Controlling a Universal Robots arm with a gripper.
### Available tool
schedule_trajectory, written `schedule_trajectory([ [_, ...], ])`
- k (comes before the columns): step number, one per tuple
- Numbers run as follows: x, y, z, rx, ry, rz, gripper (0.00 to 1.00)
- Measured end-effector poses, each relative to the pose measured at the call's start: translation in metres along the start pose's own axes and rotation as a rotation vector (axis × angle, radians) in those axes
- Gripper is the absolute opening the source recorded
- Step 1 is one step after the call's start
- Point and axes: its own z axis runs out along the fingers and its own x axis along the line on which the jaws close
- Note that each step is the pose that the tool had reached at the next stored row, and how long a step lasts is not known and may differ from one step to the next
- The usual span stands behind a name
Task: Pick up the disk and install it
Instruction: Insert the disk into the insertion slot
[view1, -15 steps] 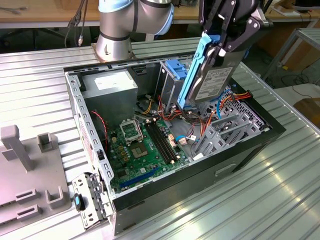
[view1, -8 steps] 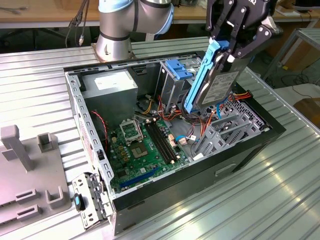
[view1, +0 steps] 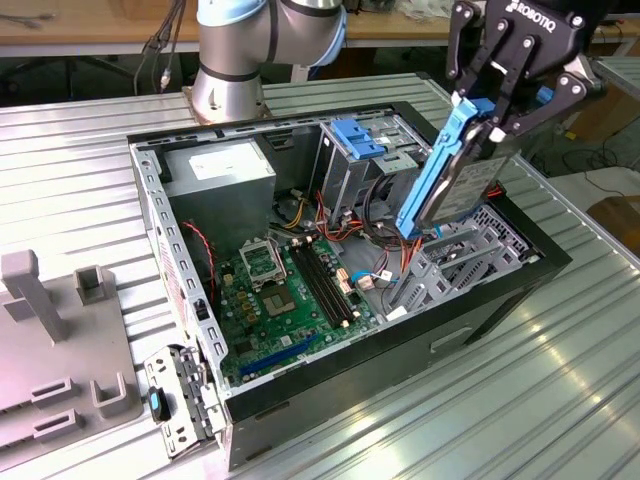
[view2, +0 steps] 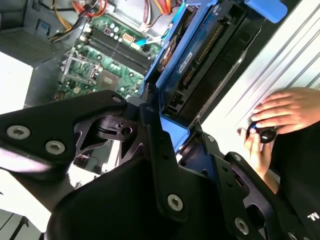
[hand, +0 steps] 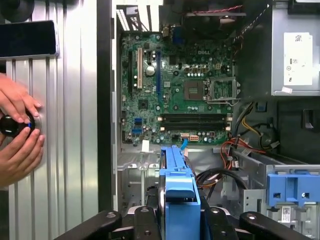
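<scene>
Disk: lifted, not yet seated. From the exterior view's left: open computer case with bare motherboard, then blue-topped drive cage, then, tilted on edge over the grey bay at the case's right end, clamped firmly in the gripper. Pickup done; fitting into the bay left.

You see the disk, dark grey with bright blue carrier rails, held aloft on edge, steeply tilted, above the open case.
</scene>
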Motion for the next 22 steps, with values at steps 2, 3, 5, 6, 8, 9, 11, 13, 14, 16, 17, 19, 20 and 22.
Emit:
schedule_trajectory([
  [2,0.0026,-0.0105,0.0014,0.0000,-0.0001,0.000,0.37],
  [3,0.0033,-0.0148,0.0020,0.0000,-0.0001,0.000,0.37],
  [5,0.0049,-0.0250,0.0034,0.0000,-0.0001,0.000,0.37],
  [6,0.0057,-0.0293,0.0042,-0.0001,-0.0002,0.000,0.37],
  [8,0.0059,-0.0318,0.0052,-0.0001,0.0000,0.005,0.37],
  [9,0.0061,-0.0326,0.0058,-0.0002,0.0004,0.011,0.37],
  [11,0.0062,-0.0328,0.0079,-0.0003,0.0044,0.033,0.37],
  [13,0.0064,-0.0331,0.0101,-0.0003,0.0057,0.041,0.37],
  [14,0.0082,-0.0334,0.0127,-0.0003,0.0059,0.042,0.37],
  [16,0.0103,-0.0336,0.0167,-0.0003,0.0057,0.042,0.37],
  [17,0.0112,-0.0336,0.0192,-0.0003,0.0057,0.042,0.37],
  [19,0.0128,-0.0341,0.0241,-0.0003,0.0058,0.042,0.37],
  [20,0.0140,-0.0344,0.0254,-0.0003,0.0057,0.042,0.37],
  [22,0.0159,-0.0344,0.0264,-0.0003,0.0058,0.042,0.37],
])
